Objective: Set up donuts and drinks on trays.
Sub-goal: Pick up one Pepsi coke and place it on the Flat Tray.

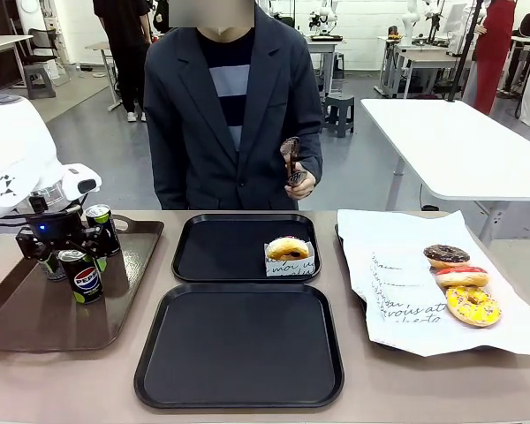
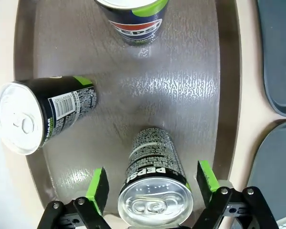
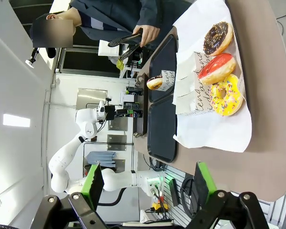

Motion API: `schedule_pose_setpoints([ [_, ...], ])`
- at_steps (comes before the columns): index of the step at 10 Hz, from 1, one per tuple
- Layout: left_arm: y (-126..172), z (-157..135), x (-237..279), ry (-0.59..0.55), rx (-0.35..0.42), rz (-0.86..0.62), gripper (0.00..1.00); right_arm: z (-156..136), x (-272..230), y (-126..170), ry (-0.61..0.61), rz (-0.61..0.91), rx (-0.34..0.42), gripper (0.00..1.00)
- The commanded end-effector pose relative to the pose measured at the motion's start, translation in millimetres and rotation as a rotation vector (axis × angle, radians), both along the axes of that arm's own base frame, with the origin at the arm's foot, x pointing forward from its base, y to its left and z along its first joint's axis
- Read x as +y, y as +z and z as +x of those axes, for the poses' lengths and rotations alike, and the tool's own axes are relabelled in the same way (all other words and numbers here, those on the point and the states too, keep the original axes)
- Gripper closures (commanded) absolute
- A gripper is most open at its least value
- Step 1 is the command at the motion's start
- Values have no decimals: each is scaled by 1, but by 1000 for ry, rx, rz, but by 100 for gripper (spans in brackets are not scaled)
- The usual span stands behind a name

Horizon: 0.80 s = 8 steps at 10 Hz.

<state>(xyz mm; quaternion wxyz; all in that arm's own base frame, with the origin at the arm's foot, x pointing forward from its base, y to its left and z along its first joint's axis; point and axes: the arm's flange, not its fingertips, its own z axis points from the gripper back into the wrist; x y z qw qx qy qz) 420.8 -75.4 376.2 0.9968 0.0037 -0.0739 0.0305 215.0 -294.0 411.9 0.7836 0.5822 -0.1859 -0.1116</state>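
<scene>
- My left gripper [image 2: 152,183] hangs at the lower left of the front view, pointing down over the brown tray [image 1: 9,309].
- Its jaws are wide, with one green pad [image 2: 98,187] on each side of an upright Pepsi can [image 2: 155,200], whose silver top faces the camera.
- Thin gaps seem to show between the pads and the can. The wide-angle view is poor here, so I can't rule out contact.
- A second can [image 2: 133,21] stands on the brown tray at the top of the left wrist view.
- A third can [image 2: 33,117] stands on the same tray at the left edge of that view, apart from the others.
- The near black tray [image 1: 238,344] is at the lower centre of the front view, just right of the brown tray.
- The far black tray [image 1: 216,252] sits just behind it.
- A glazed donut [image 1: 288,247] in a white paper sleeve [image 1: 291,265] sits in the far tray's right part.
- A white paper sheet [image 1: 397,300] lies at the right of the front view.
- It carries three donuts close in a row: a chocolate donut [image 1: 446,255], a pink donut [image 1: 461,277] and a yellow sprinkled donut [image 1: 473,305].
- A person [image 1: 234,115] stands at top centre, with one hand [image 1: 302,184] holding tongs [image 1: 291,159] above the far tray's back rim.
- My right gripper [image 3: 148,183] is up in the air with its jaws wide and holds nothing. The table runs down the right side of the right wrist view.
</scene>
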Motion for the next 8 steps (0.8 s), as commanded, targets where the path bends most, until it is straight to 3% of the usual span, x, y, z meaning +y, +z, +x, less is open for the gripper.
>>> schedule_pose_setpoints([
  [1,-1,1,-4,20,1,-33,61,0,-1,1,4,8,-26,0],
  [2,-1,1,-3,21,6,-30,71,0,-1,1,4,8,-26,0],
  [3,-1,1,-4,22,10,-28,100,0,-1,1,4,8,-26,0],
  [5,0,1,-3,25,12,-22,100,0,-1,1,4,8,-26,0],
  [6,0,1,-2,26,10,-17,89,0,-1,1,4,8,-26,0],
  [7,0,1,-2,28,11,-14,98,0,-1,1,4,8,-26,0],
  [8,1,2,-3,23,10,-10,100,0,-1,1,4,8,-26,0],
])
